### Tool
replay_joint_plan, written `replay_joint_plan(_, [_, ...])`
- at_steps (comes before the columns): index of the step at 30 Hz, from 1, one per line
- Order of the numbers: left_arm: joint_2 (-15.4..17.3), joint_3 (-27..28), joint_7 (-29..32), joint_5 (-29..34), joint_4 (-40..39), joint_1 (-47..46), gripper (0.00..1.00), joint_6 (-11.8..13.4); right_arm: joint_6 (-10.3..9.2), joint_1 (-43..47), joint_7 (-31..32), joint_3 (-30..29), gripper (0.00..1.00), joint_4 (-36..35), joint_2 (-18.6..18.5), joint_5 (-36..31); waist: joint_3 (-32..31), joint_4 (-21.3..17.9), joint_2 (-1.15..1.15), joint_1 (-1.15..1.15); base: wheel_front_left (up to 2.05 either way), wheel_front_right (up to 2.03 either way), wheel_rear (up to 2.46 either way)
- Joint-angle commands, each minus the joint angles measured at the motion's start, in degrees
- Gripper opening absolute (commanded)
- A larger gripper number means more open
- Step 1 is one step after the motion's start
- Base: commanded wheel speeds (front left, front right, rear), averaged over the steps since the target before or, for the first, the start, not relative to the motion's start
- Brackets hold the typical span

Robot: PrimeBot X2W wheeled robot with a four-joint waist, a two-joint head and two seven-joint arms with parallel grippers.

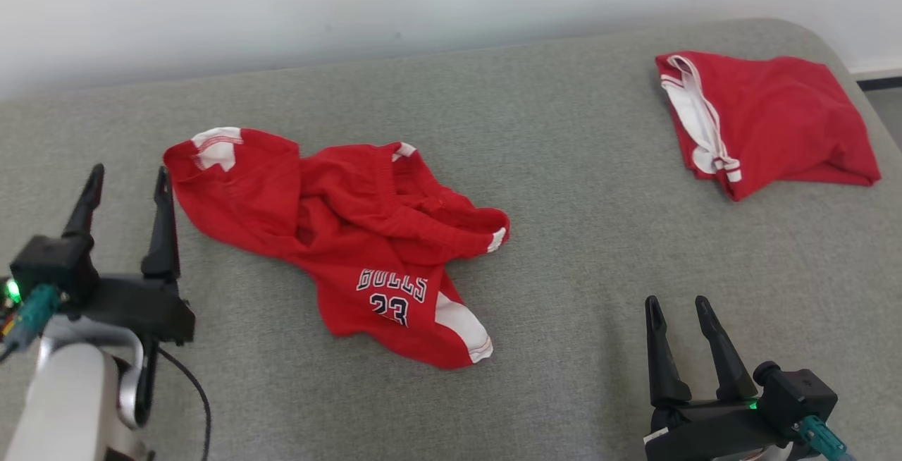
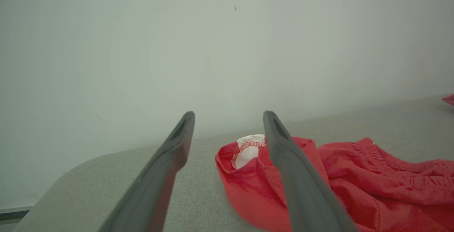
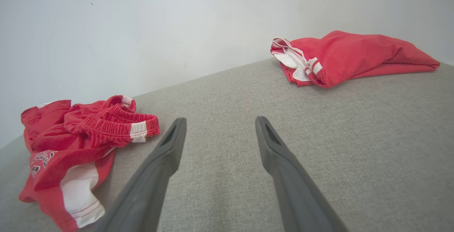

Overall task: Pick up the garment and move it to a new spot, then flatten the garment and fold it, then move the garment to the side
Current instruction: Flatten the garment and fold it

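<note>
The garment [image 1: 352, 242] is a pair of red shorts with white trim and "BULLS 23" lettering, lying crumpled on the grey cushioned surface [image 1: 564, 271], left of centre. It also appears as red cloth [image 2: 337, 178] in the left wrist view and at the left as the same shorts [image 3: 74, 143] in the right wrist view. My left gripper [image 1: 127, 182] stands open just left of the shorts' left edge, with nothing between its fingers [image 2: 283, 154]. My right gripper [image 1: 678, 306] is open at the lower right, apart from the cloth, with bare fabric surface between its fingers [image 3: 166, 150].
A second red garment [image 1: 764, 119], folded, with white trim, lies at the far right corner; it shows too as a folded red bundle [image 3: 347, 56] in the right wrist view. A pale wall [image 1: 352, 3] runs behind the surface. The surface's right edge curves off near the folded piece.
</note>
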Motion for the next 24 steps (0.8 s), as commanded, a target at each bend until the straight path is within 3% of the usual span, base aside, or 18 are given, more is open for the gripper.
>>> replay_joint_plan(1, [-1.26, 0.7, -0.17, -0.07, -2.63, 2.7, 1.0, 0.37, -0.11, 0.54, 0.03, 0.05, 1.0, 0.02, 0.09, 0.49, -0.67, 1.64, 0.0, 0.0, 0.0, 0.0, 0.0])
replay_joint_plan(7, [-5.33, 0.66, -0.17, 0.77, -9.77, 8.8, 1.0, 0.94, -0.11, 0.91, 0.03, 0.47, 1.0, 0.03, 0.09, 0.62, -0.59, 3.02, 0.0, 0.0, 0.0, 0.0, 0.0])
replay_joint_plan(9, [-8.53, -0.5, -0.17, 1.16, -13.02, 12.4, 1.0, 1.06, -0.11, 0.74, 0.03, 0.58, 1.0, 0.11, 0.09, 0.7, -0.37, 3.27, 0.0, 0.0, 0.0, 0.0, 0.0])
replay_joint_plan(13, [-11.88, -4.01, -0.17, 2.0, -14.91, 16.58, 1.0, 0.4, -0.11, 0.54, 0.03, 0.73, 1.0, 0.19, 0.1, 0.69, -0.26, 3.19, 0.0, 0.0, 0.0, 0.0, 0.0])
replay_joint_plan(24, [-14.98, -17.97, -0.17, 0.86, -11.26, 21.61, 1.0, -1.05, -0.11, 0.15, 0.03, 1.08, 1.0, 0.42, 0.1, 0.81, 0.02, 0.92, 0.0, 0.0, 0.0, 0.0, 0.0])
